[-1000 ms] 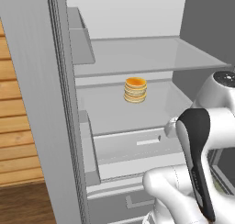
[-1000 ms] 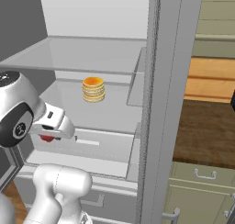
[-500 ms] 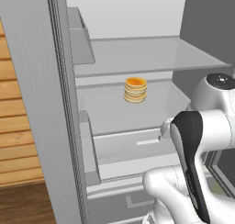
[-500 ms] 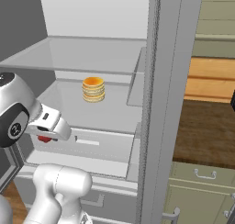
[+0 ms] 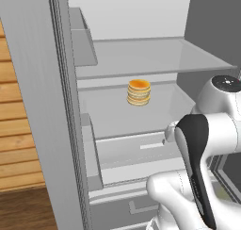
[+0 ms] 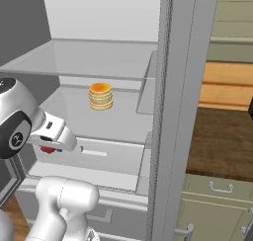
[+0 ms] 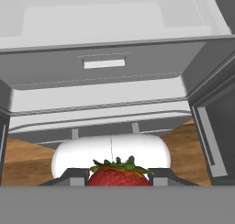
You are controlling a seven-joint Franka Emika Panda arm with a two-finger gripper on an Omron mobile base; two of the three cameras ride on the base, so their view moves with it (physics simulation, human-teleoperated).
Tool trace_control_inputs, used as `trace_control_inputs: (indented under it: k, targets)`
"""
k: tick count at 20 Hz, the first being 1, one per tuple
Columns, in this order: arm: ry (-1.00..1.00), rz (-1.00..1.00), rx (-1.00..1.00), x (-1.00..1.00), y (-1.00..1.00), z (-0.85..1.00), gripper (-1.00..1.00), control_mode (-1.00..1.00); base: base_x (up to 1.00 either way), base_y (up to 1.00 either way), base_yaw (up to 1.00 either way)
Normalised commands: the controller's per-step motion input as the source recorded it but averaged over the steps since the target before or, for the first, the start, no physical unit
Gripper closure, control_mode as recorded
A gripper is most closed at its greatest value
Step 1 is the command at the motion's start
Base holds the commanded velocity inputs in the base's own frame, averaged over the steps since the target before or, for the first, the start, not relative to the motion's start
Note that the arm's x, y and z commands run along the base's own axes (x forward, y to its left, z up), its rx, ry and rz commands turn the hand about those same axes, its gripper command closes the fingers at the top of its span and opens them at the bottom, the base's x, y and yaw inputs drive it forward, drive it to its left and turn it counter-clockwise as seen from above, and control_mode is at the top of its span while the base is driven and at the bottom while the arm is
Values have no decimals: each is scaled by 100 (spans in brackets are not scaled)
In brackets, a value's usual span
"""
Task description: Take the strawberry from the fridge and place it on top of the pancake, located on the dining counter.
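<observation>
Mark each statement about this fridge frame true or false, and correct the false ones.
1. The small red strawberry sits clamped in the gripper. True.
2. The short orange-topped pancake stack stands on a pale teal plate. False: it rests bare on the white fridge shelf.
3. The tall light grey fridge stands open. True.
4. The stack sits on the top shelf. False: it sits on the shelf below the top one.
</observation>
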Motion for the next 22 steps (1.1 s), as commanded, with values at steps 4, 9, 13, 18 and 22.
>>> trace_control_inputs:
  k: [4,9,13,18,22]
  targets:
    - [0,0,0,0,0,0,100,100,0,0,1]
    - [0,0,0,0,0,0,100,100,-17,-7,14]
    - [0,0,0,0,0,0,100,100,-51,-21,35]
    - [0,0,0,0,0,0,100,100,-56,-16,35]
    - [0,0,0,0,0,0,100,100,-57,-39,42]
